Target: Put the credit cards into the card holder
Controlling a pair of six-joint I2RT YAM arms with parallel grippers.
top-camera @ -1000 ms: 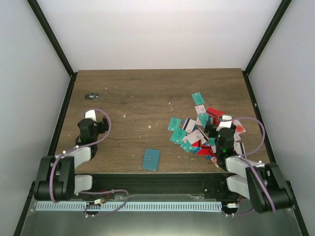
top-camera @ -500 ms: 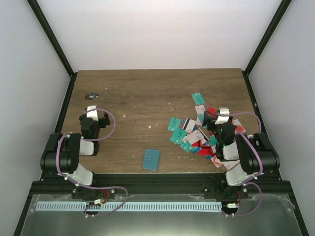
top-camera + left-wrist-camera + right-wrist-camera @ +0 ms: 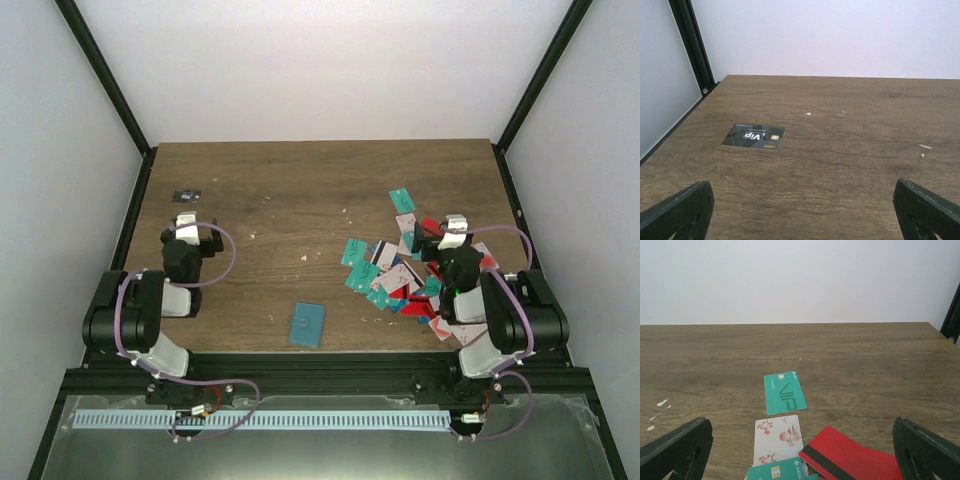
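The credit cards [image 3: 405,265] lie in a loose overlapping pile at the right of the table, mostly teal, with some red and white. The card holder [image 3: 308,325], flat and blue-grey, lies shut near the front edge at the middle. My right gripper [image 3: 452,232] is open and empty at the pile's right side. Its wrist view shows a teal VIP card [image 3: 784,392], a white blossom card [image 3: 778,436] and a red card with a dark stripe [image 3: 852,460] between its fingers [image 3: 682,447]. My left gripper [image 3: 190,228] is open and empty at the left, well apart from the holder.
A lone black VIP card [image 3: 187,195] lies at the far left, ahead of the left gripper in its wrist view [image 3: 754,137]. Black frame posts [image 3: 105,75] and white walls stand around the table. Small white crumbs dot the wood.
Both arms have folded up from a low stretched pose, and both grippers have shifted slightly toward the far side. Cards and holder have not moved.
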